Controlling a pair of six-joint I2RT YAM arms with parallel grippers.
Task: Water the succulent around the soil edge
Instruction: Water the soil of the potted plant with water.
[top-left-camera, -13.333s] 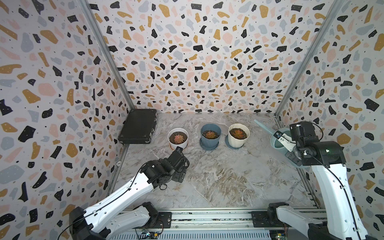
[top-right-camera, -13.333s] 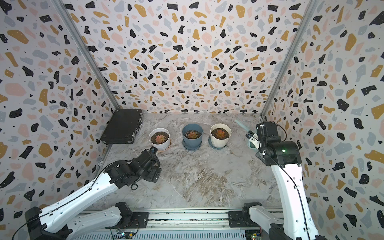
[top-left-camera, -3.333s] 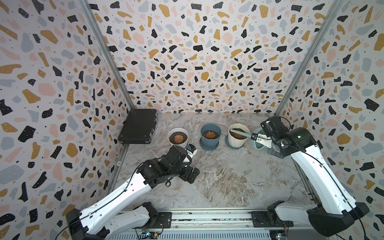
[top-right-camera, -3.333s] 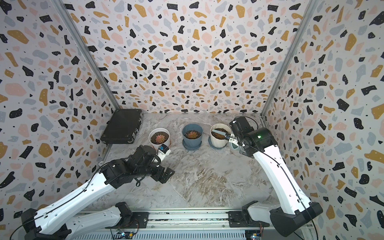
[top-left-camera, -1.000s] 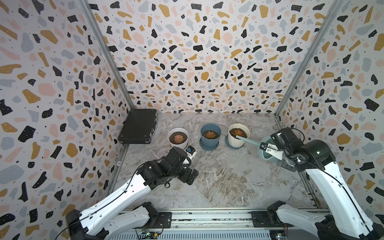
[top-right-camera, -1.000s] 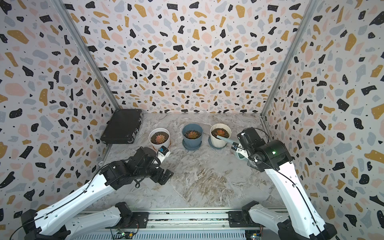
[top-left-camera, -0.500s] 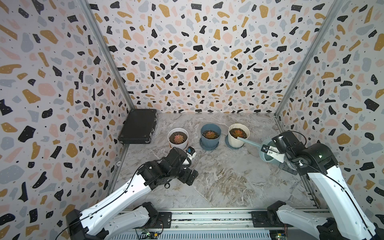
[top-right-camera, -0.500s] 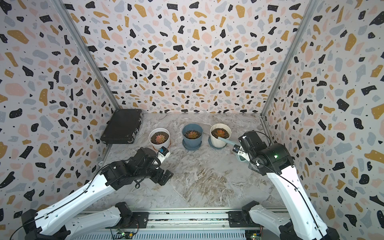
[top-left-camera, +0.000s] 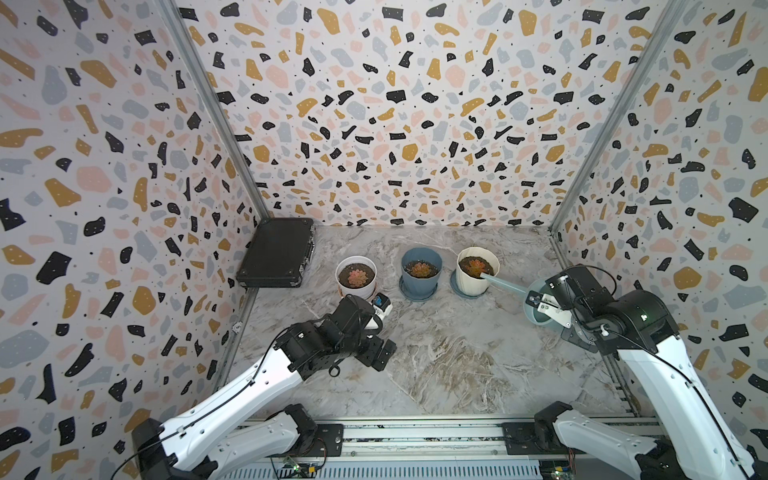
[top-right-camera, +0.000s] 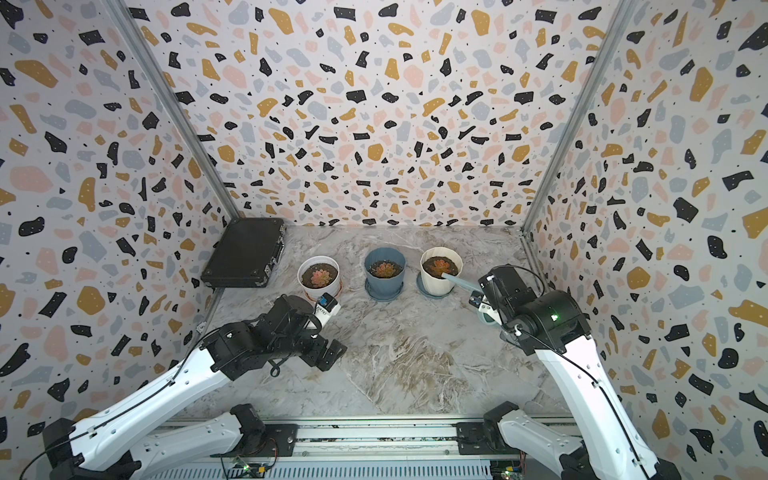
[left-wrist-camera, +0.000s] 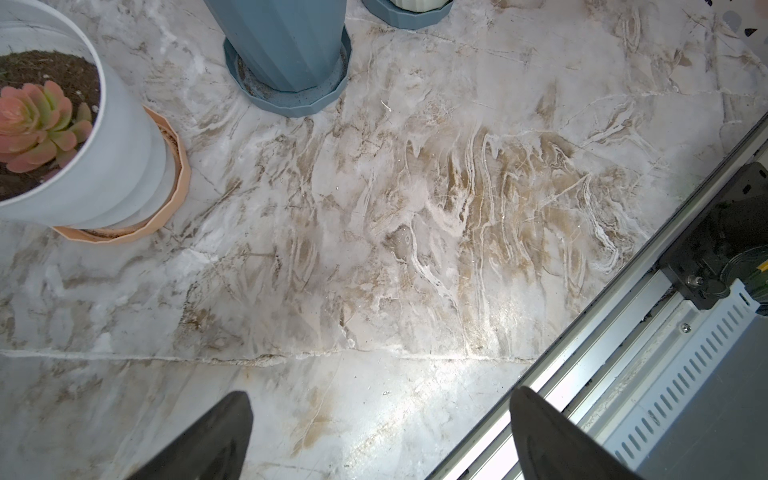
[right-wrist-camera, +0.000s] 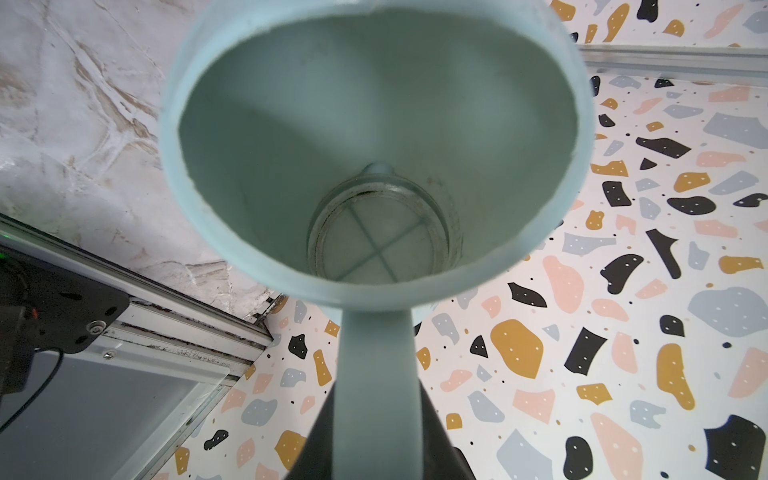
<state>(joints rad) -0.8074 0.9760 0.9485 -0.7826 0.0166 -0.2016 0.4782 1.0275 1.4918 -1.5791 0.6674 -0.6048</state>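
Terrazzo walls box a marble tabletop (top-left-camera: 436, 357). My right gripper (right-wrist-camera: 376, 419) pinches the watering can (right-wrist-camera: 374, 137) by its handle, a light, rigid, nearly empty can; its spout reaches the cream pot (top-left-camera: 478, 270) at four o'clock. My left gripper (left-wrist-camera: 380, 436) hangs spread, empty.

Marble-patterned tabletop (top-left-camera: 436, 365), grey with tan veining. Far of left gripper (left-wrist-camera: 380, 440): white pot (top-left-camera: 356, 277) on peach saucer (left-wrist-camera: 166, 199). Beyond: blue pot (top-left-camera: 420, 272) on blue saucer (top-left-camera: 419, 293), cream pot (top-left-camera: 478, 270) on its blue saucer (top-left-camera: 459, 290). Black case (top-left-camera: 276, 252) lies flat, far-left corner.
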